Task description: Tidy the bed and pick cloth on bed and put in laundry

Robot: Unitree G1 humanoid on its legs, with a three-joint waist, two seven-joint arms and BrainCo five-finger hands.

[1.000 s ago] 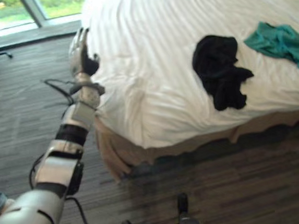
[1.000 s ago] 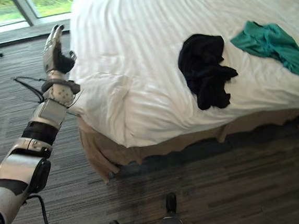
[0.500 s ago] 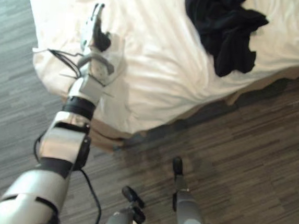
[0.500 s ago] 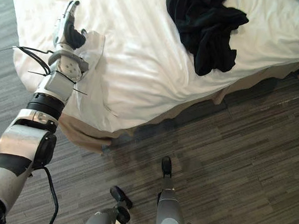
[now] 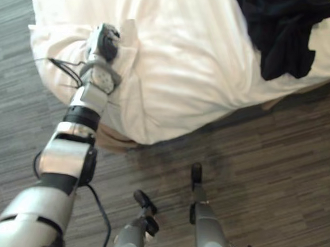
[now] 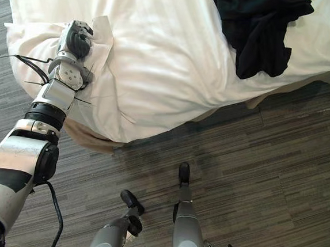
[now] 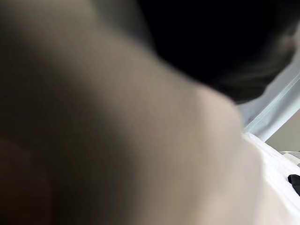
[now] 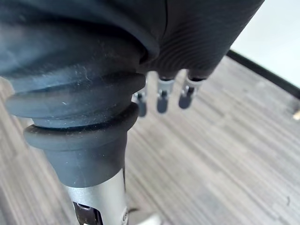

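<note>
A white sheet point(image 5: 182, 61) covers the bed, rumpled at the near left corner. My left hand point(image 5: 104, 41) rests on that corner with its fingers curled round a raised fold of the sheet point(image 6: 101, 34). Pale sheet cloth point(image 7: 262, 187) presses close in the left wrist view. A black garment point(image 5: 286, 30) lies crumpled on the bed's near right edge, far from the left hand. In the right wrist view my right hand point(image 8: 161, 96) hangs over the floor with straight fingers, holding nothing.
A tan bed skirt point(image 6: 86, 137) shows under the sheet at the corner. Grey-brown wood-pattern flooring point(image 5: 277, 162) runs along the bed's near side and round its left side.
My left hand's fingers went from straight to curled on the sheet at the bed corner. The head camera tilted down, so the teal cloth has left the picture.
</note>
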